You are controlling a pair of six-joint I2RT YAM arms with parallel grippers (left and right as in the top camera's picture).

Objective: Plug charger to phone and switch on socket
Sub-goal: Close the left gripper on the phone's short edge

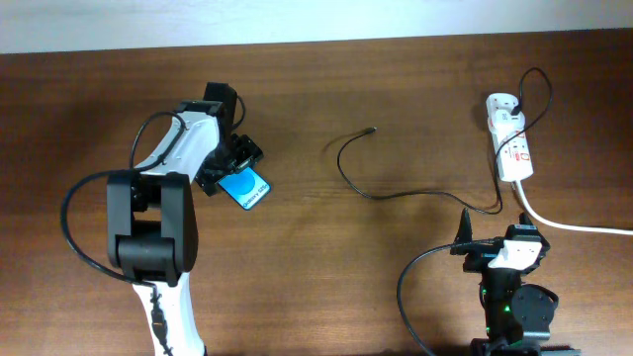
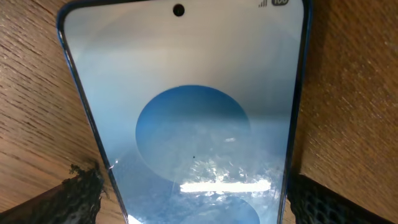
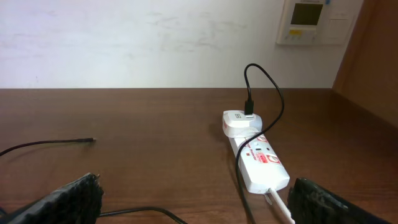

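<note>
The phone (image 1: 247, 188), with a bright blue screen, lies on the left of the table and fills the left wrist view (image 2: 193, 112). My left gripper (image 1: 229, 170) sits with a finger against each long edge of the phone (image 2: 196, 202), open around it. The charger, a thin black cable (image 1: 396, 195), runs from the white adapter (image 1: 499, 104) on the socket (image 1: 516, 153) to its free tip (image 1: 370, 130) at mid-table. My right gripper (image 1: 506, 247) is open and empty near the front edge, with the socket (image 3: 261, 165) and the cable tip (image 3: 92, 140) ahead of it.
A thick white cord (image 1: 569, 223) runs from the socket off the right edge. A loop of black cable (image 3: 155, 211) lies on the wood ahead of my right fingers. A wall and a wall panel (image 3: 308, 22) stand behind the table.
</note>
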